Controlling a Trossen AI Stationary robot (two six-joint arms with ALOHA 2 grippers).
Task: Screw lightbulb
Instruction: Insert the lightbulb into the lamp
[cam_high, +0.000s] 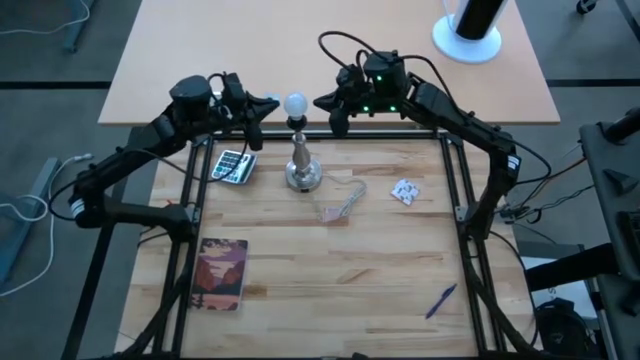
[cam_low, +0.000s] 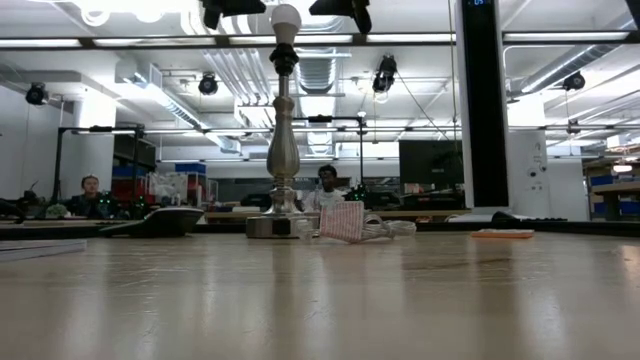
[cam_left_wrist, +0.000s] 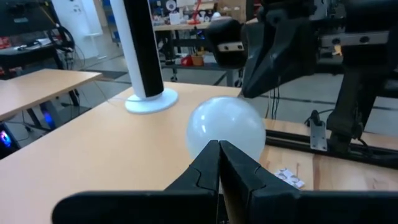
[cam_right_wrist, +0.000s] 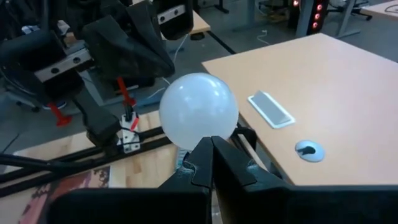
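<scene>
The white round lightbulb (cam_high: 295, 103) sits with its base in the black socket atop the silver lamp stand (cam_high: 301, 166), whose foot rests on the wooden table near its far edge. My left gripper (cam_high: 274, 102) is shut, level with the bulb on its left. My right gripper (cam_high: 318, 103) is shut, level with the bulb on its right. Each wrist view shows the bulb (cam_left_wrist: 226, 127) (cam_right_wrist: 198, 111) just past the shut fingertips. In the low view a small gap shows between the bulb (cam_low: 286, 18) and each gripper.
A calculator (cam_high: 232, 165) lies left of the stand. A small striped pouch with a cord (cam_high: 340, 203) and a white packet (cam_high: 405, 191) lie to its right. A booklet (cam_high: 222, 273) and a blue pen (cam_high: 440, 300) lie nearer. People sit beyond the table (cam_low: 326, 185).
</scene>
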